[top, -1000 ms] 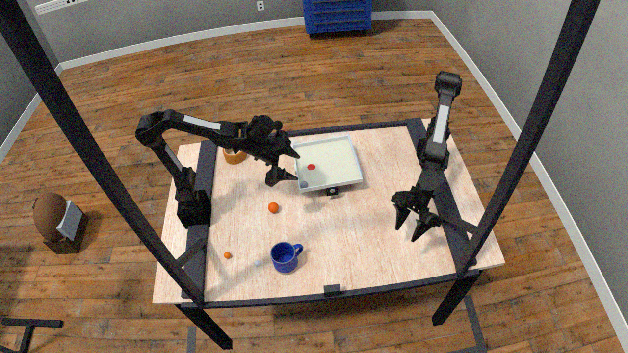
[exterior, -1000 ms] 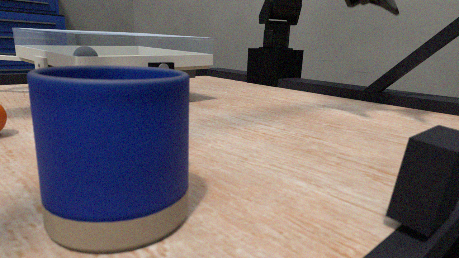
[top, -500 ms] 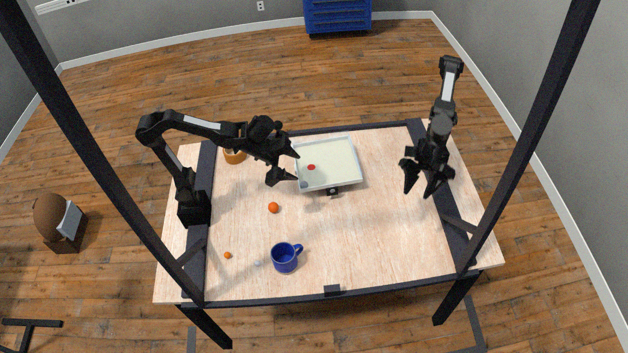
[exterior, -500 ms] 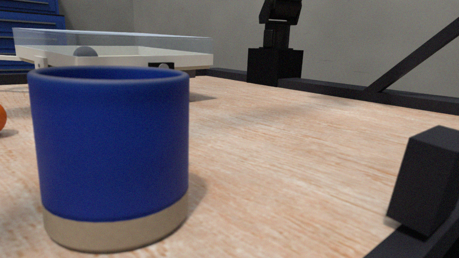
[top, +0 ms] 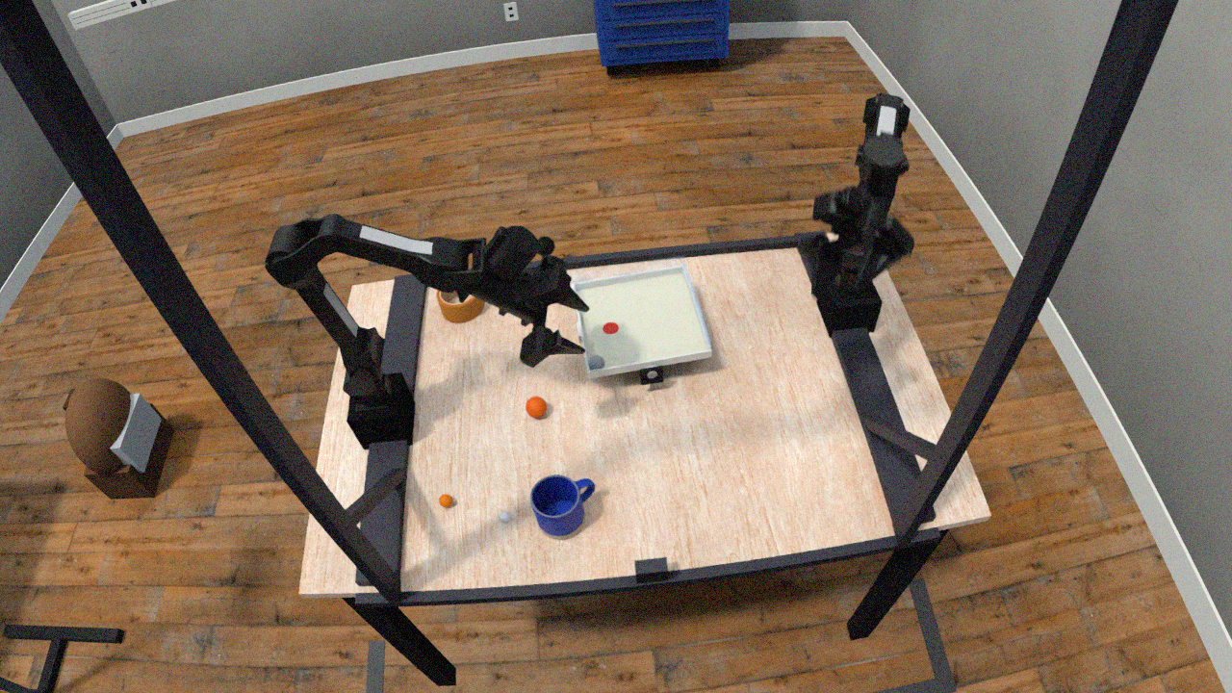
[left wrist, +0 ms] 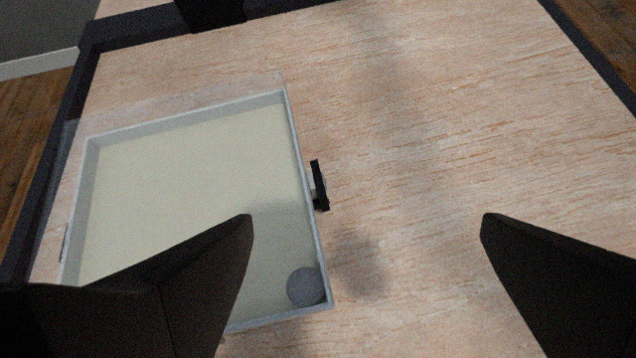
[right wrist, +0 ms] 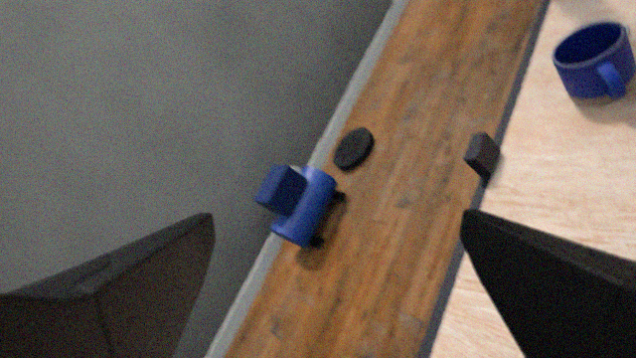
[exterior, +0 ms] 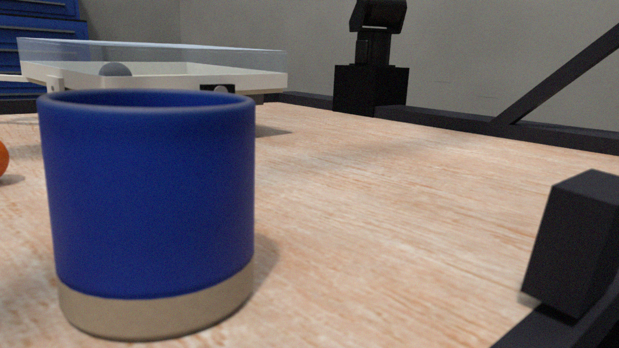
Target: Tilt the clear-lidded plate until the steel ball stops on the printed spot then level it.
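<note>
Directions: clock face as laid over the top view, 12 at its upper edge
Plate: the clear-lidded plate (top: 663, 305) (exterior: 173, 80) (left wrist: 189, 184) is toward the 12 o'clock side of the counter (top: 731, 448) (exterior: 389, 216) (left wrist: 447, 124) (right wrist: 571, 174); whether it is exactly level, I cannot tell
Steel ball: the grey ball (top: 596, 363) (exterior: 115, 70) (left wrist: 305, 286) sits inside the plate, in its 7-to-8 o'clock corner, off the printed spot
Printed spot: the red spot (top: 610, 328) lies at about 1 o'clock from the steel ball, near it
Black tab: a black tab (top: 651, 374) (exterior: 217, 88) (left wrist: 320, 186) stands at the plate's 6 o'clock side
Left claw: the left claw (top: 585, 329) (left wrist: 365, 225) is released, fingers spread, at the plate's 9 o'clock edge in the top view; contact, cannot tell
Right claw: the right claw (top: 845, 258) (right wrist: 338, 224) is released and holds nothing, well apart from the plate, between 2 and 3 o'clock; blurred from above
Orange ball: the larger orange ball (top: 535, 407) (exterior: 2, 158) is at 8 o'clock from the plate
Pot: an orange pot (top: 459, 308) is at 9 o'clock
Mug: a blue mug (top: 559, 510) (exterior: 151, 194) (right wrist: 591, 75) stands upright at 7 o'clock, handle toward 2
Small balls: a pale ball (top: 504, 517) is just beside the mug at 9 o'clock, and a small orange ball (top: 445, 500) is farther out that way

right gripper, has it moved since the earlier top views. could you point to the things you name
Yes. In the top view the right gripper (top: 861, 258) has drawn back from over the table toward its own arm's base (top: 848, 312), away from the near table edge.
</note>
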### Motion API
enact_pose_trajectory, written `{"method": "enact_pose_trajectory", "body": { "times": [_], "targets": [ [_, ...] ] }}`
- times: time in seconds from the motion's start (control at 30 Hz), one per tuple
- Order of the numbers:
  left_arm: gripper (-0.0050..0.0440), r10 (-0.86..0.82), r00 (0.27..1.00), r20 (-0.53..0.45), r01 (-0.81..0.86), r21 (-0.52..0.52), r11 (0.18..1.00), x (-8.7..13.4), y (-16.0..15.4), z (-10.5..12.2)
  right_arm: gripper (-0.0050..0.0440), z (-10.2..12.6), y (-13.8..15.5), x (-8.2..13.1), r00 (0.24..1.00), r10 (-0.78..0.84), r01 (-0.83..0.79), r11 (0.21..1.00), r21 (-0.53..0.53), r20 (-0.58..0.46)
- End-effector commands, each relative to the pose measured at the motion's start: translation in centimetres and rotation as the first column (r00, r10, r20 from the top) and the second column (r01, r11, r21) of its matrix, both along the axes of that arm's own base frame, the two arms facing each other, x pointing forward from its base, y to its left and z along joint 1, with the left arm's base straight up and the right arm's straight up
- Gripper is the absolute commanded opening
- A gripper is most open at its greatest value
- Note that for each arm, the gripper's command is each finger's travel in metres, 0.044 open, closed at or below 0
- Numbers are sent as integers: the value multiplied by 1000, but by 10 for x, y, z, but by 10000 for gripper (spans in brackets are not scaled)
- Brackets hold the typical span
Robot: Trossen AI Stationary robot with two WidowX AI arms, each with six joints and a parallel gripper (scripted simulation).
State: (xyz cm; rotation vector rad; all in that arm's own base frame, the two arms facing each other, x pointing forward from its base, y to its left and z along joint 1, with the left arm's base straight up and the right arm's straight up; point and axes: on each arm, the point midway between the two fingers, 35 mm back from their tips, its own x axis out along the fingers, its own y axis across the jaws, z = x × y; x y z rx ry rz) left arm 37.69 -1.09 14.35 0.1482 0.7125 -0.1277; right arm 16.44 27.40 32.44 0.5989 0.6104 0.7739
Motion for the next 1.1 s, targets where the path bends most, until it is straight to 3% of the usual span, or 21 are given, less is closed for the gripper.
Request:
{"method": "enact_pose_trajectory", "body": {
  "times": [0.0, 0.47, 1.07],
  "targets": [
    [400, -2, 1000, 31, 2, 0, 1000, 3, 0, 11, 400, 18, -22, -11, 1000, -1, 0, 999, 49, 27],
    [400, -2, 1000, 31, 2, 0, 1000, 3, 0, 11, 400, 57, -116, -58, 992, -17, -16, 968, 250, 128],
    [400, -2, 1000, 31, 2, 0, 1000, 3, 0, 11, 400, 57, -144, -25, 955, -165, 128, 979, 161, 248]
  ]
}}
